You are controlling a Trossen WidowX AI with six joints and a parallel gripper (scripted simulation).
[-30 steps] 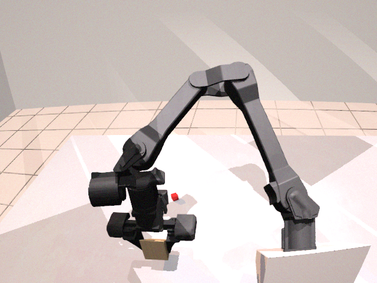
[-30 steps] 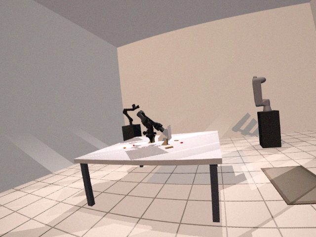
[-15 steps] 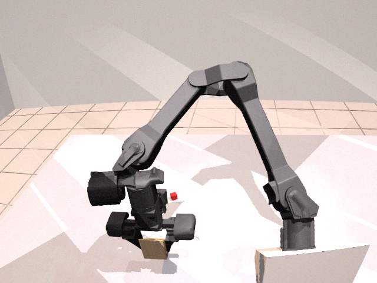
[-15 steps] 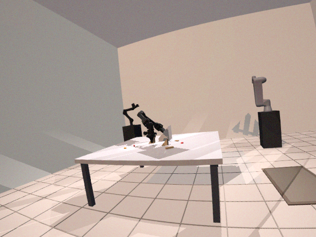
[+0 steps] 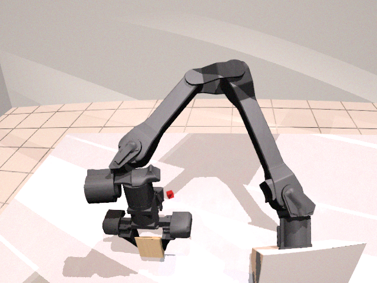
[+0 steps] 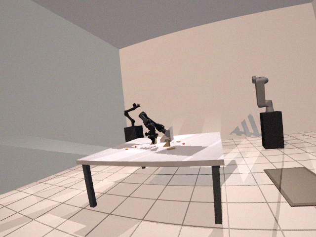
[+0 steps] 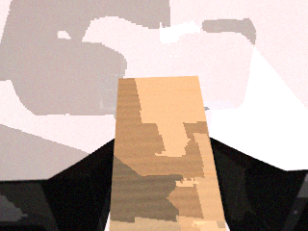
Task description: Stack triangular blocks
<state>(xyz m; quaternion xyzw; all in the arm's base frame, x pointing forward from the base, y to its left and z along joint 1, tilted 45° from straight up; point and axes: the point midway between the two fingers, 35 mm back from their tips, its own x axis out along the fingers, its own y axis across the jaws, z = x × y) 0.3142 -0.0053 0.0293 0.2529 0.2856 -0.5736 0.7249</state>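
My gripper (image 5: 150,243) (image 6: 153,140) (image 7: 160,140) points down and is shut on a triangular wooden block (image 5: 149,248) (image 7: 161,101). The fingers press on its two ends, and one broad wooden face fills the lower middle of the wrist view. The held block is low over the table (image 5: 212,237) (image 6: 150,159); I cannot tell whether its underside touches it. The other triangular block (image 6: 167,143) stands on the table in the exterior view, apart from the held one and in front of the pale panel. It is not visible in the top view or the wrist view.
A small red cube (image 5: 169,194) lies behind the gripper. A pale upright panel (image 5: 307,265) (image 6: 171,134) stands near the arm's base. The exterior view also shows a brown stick (image 6: 171,148), small orange pieces (image 6: 126,148) (image 6: 177,141) and a red piece (image 6: 183,143) on the table.
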